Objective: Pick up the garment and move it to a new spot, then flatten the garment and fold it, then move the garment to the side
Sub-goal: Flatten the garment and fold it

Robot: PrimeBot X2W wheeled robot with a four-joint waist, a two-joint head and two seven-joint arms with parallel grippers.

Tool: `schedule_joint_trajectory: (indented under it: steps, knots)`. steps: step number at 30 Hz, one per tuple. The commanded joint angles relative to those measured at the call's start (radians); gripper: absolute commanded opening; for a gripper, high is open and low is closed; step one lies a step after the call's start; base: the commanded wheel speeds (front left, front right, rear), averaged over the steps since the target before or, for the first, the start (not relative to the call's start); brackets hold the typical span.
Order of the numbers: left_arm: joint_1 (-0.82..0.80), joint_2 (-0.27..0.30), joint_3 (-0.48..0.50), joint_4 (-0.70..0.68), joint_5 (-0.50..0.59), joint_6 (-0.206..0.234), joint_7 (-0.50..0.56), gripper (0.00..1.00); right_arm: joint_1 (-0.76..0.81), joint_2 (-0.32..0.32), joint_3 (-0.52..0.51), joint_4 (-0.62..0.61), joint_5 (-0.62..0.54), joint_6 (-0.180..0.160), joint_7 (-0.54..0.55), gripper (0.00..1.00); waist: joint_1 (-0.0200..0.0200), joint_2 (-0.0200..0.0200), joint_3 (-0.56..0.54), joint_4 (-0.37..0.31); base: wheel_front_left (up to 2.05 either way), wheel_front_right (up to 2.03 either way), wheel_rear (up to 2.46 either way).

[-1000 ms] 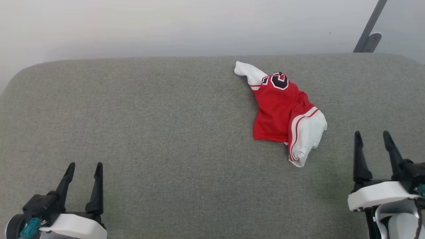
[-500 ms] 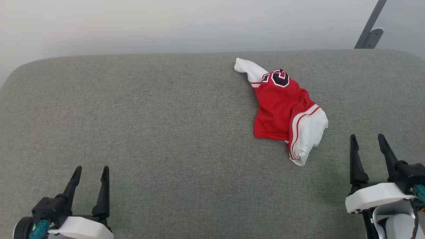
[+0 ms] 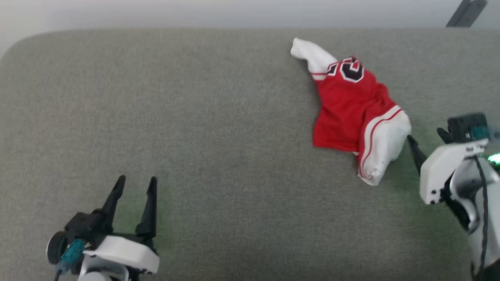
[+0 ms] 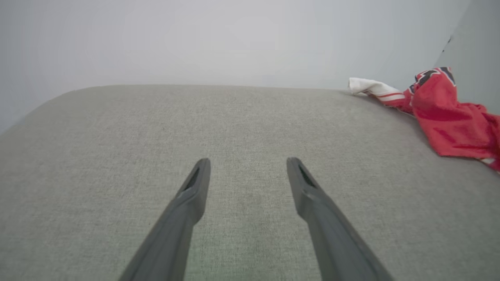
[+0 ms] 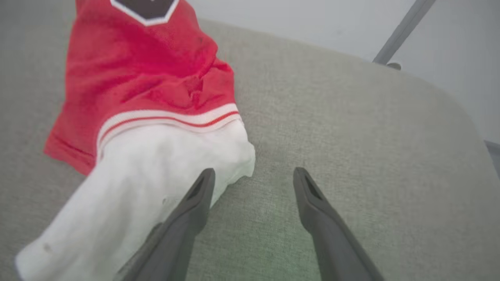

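Right gripper (image 5: 253,172) had swung in toward the jersey T-shirt (image 3: 353,105) over the last second; head camera shifted too. Jaws spread, empty, one finger at the white sleeve (image 5: 148,175) edge. Shirt lay crumpled at the far right of the grey cushion (image 3: 195,117). Left gripper (image 3: 136,178) also spread, well apart. Pick-up looked imminent.

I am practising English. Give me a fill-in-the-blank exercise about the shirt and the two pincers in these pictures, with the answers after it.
1. The body of the garment is ____.
2. It lies crumpled on a ____ fabric surface.
3. The left pincer is ____ and holds nothing.
4. The right pincer is beside the garment's ____ sleeve.
Answers: red; grey; open; white.
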Motion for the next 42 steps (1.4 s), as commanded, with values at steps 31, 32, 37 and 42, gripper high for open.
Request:
schedule_joint_trajectory:
  steps: [31,32,37,42]
  knots:
    - [-0.160,-0.033,-0.079,0.050,-0.070,-0.002,-0.006,1.00,-0.183,-0.193,0.253,-0.023,0.156,-0.001,0.395,0.00,-0.0001,0.0000,0.178,0.071,0.00,0.00,0.00]
    - [-0.158,-0.032,-0.079,0.049,-0.070,-0.002,-0.006,1.00,-0.189,-0.195,0.252,-0.019,0.151,-0.001,0.386,0.00,-0.0001,0.0000,0.178,0.067,0.00,0.00,0.00]
    - [-0.145,-0.025,-0.070,0.042,-0.072,-0.002,-0.006,1.00,-0.178,-0.215,0.214,-0.019,0.128,-0.003,0.357,0.00,-0.0001,0.0000,0.176,0.037,0.00,0.00,0.00]
    - [-0.153,-0.010,-0.076,0.038,-0.075,-0.002,-0.006,1.00,-0.156,-0.247,0.147,-0.052,0.103,-0.002,0.343,0.00,-0.0001,0.0000,0.182,0.007,0.00,0.00,0.00]
